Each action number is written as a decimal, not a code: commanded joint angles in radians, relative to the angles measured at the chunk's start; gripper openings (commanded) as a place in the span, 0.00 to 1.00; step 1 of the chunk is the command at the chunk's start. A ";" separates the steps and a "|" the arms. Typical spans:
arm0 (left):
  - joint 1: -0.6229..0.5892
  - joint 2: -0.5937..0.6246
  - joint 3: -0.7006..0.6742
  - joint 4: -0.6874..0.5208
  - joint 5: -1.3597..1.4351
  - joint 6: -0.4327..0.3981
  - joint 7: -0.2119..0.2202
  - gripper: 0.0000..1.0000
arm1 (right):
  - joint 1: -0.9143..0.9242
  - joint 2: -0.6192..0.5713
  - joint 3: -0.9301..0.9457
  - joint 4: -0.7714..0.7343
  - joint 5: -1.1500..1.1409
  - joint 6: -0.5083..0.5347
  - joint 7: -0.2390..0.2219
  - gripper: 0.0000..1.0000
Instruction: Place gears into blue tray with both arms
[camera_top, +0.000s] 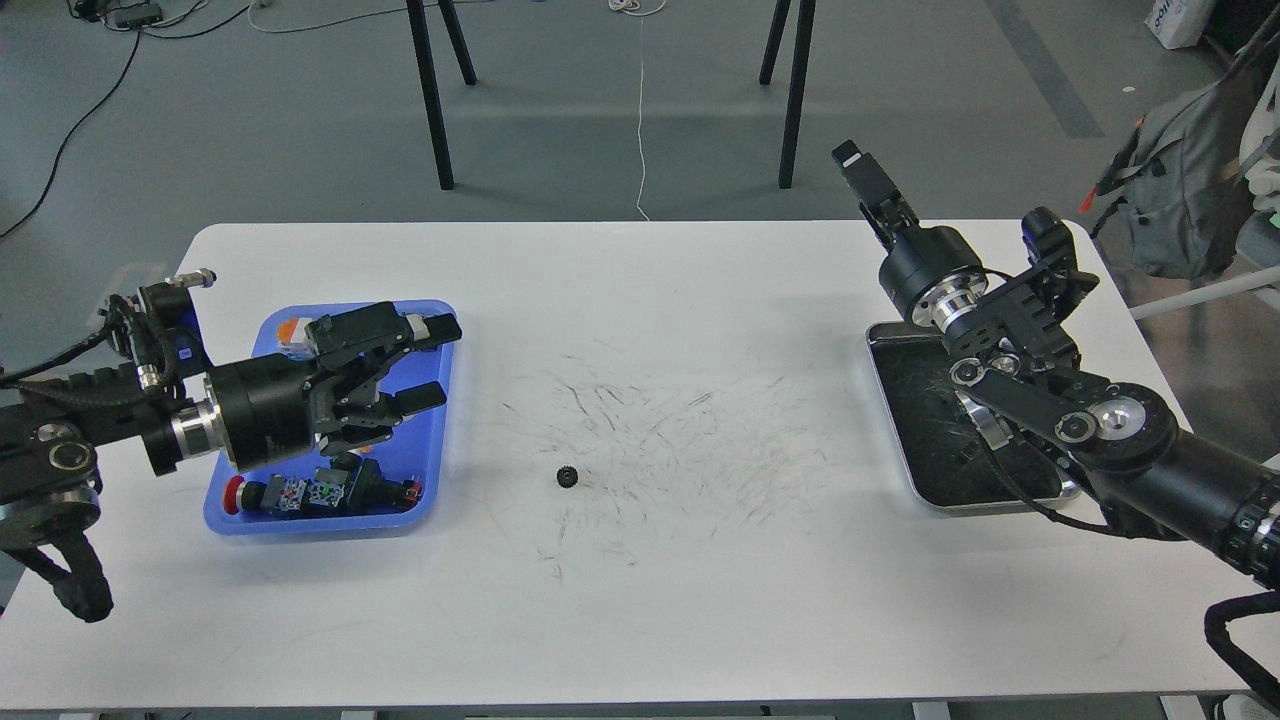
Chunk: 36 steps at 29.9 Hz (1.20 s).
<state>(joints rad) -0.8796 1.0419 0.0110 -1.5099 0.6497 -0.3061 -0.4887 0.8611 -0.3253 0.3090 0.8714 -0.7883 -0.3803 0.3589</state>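
Head view shows my left gripper (432, 362) hovering above the blue tray (440, 440), pointing right toward the table's middle; its two fingers are spread apart with nothing between them — released and empty. Below and beside it, push-button switches (330, 492) lie along the tray's near rim, a red cap showing at the left end. One gear (567, 477) sits alone on the scuffed white table (640, 600), well to the right of the tray and apart from both arms. I can find only this one gear; a second is not visible to me.

My right gripper (850, 160) is raised over the right end of the table, its fingers reaching beyond the steel tray (900, 450) and past the table's far edge; it is seen end-on and dark, so I cannot tell whether it is spread or clenched, or whether it carries anything.

Risks, as I judge them: the gear is tiny and flat on the surface — fingers closing slightly off-centre could flick it away or skid over it. Coming down too steeply might jam the fingertips on the tabletop. Swinging low over the tray could also knock the switches.
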 joint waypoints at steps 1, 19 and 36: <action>-0.028 0.038 0.026 -0.009 0.027 0.021 0.000 1.00 | -0.001 -0.001 0.005 0.000 0.000 -0.002 0.000 0.70; -0.071 0.168 0.053 -0.188 0.345 0.080 0.000 1.00 | -0.060 -0.001 0.117 0.000 0.000 -0.008 -0.001 0.79; -0.153 0.032 0.066 -0.144 0.720 0.150 0.000 1.00 | -0.136 -0.017 0.259 0.047 0.188 -0.005 -0.001 0.92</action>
<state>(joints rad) -1.0173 1.1078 0.0745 -1.6705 1.3097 -0.1645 -0.4887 0.7279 -0.3413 0.5625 0.9043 -0.6033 -0.3826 0.3573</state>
